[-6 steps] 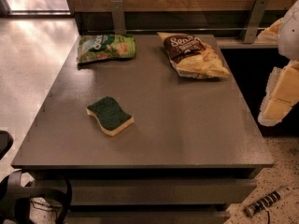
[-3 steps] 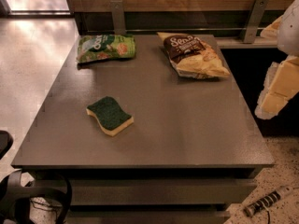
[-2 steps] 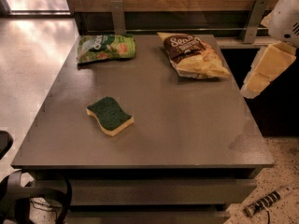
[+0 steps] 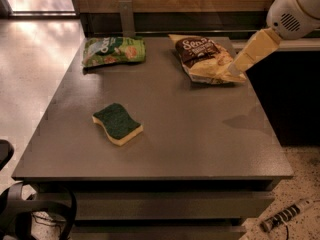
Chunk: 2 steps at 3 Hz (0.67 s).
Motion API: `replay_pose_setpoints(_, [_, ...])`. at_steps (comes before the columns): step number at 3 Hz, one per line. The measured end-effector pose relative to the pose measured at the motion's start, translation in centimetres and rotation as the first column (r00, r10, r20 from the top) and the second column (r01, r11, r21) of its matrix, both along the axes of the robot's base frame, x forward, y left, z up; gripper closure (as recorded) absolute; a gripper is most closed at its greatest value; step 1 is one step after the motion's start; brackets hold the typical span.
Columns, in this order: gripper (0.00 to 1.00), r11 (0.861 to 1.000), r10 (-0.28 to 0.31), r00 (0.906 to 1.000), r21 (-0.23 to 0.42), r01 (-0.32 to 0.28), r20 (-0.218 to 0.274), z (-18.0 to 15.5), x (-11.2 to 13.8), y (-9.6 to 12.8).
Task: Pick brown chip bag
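The brown chip bag (image 4: 202, 58) lies flat at the back right of the grey table (image 4: 175, 134), dark brown with white script at its top and tan-yellow with pictured chips below. My gripper (image 4: 240, 66) comes in from the upper right on a white arm, its cream-coloured fingers pointing down-left, tip over the bag's right edge.
A green snack bag (image 4: 114, 50) lies at the back left. A green and yellow sponge (image 4: 117, 123) sits left of the table's middle. A wooden wall and a metal bracket (image 4: 126, 16) stand behind the table. The table's right edge drops to a dark gap.
My arm has swung in from the right side of the table, up and to the left, and the gripper now reaches the brown chip bag's right edge. Nothing on the table has moved.
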State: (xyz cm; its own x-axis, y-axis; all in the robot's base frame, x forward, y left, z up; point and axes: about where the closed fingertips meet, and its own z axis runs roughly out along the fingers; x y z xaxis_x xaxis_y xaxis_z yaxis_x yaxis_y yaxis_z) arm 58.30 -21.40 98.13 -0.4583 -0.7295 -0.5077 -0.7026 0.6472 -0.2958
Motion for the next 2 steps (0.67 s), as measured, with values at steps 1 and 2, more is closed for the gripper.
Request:
replay_pose_setpoints(1, [0.0, 0.985, -0.074, 0.997, 0.156, 0.07, 0.023, -1.4, 3.6, 2.3])
replay_pose_setpoints(2, [0.0, 0.953, -0.15, 0.9885, 0.27, 0.139, 0.019, -2.5, 6.5, 4.6])
